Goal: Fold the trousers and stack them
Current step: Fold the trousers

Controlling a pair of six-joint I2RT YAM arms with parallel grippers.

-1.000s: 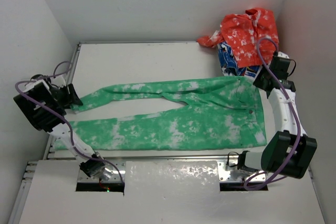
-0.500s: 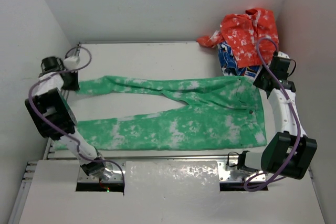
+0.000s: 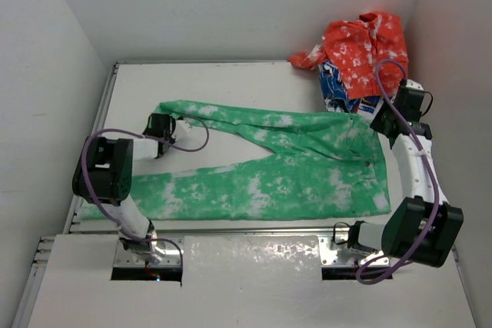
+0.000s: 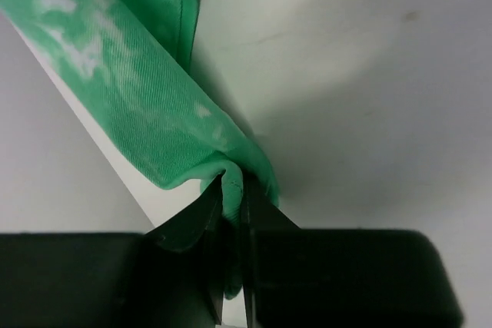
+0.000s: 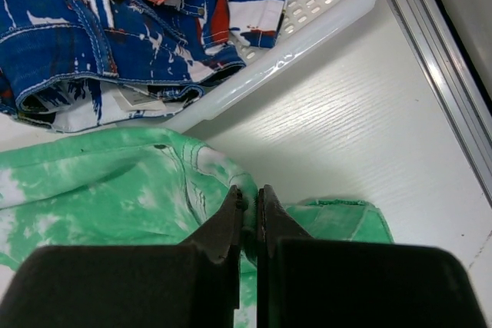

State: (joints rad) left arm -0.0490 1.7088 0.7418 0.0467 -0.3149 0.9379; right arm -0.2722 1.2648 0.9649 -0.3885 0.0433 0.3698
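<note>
The green trousers with white blotches lie across the table, waistband at the right, legs to the left. My left gripper is shut on the cuff end of the far leg, held down at the table near the left side. My right gripper is shut on the far corner of the waistband near the basket. The near leg lies flat along the front edge.
A white basket at the back right holds blue patterned cloth and an orange-red garment. A metal rail runs along the table's right edge. Walls stand close on the left and the right.
My left gripper has swung from the far left edge inward to the right, carrying the far leg's cuff with it. The right gripper has stayed on the waistband.
</note>
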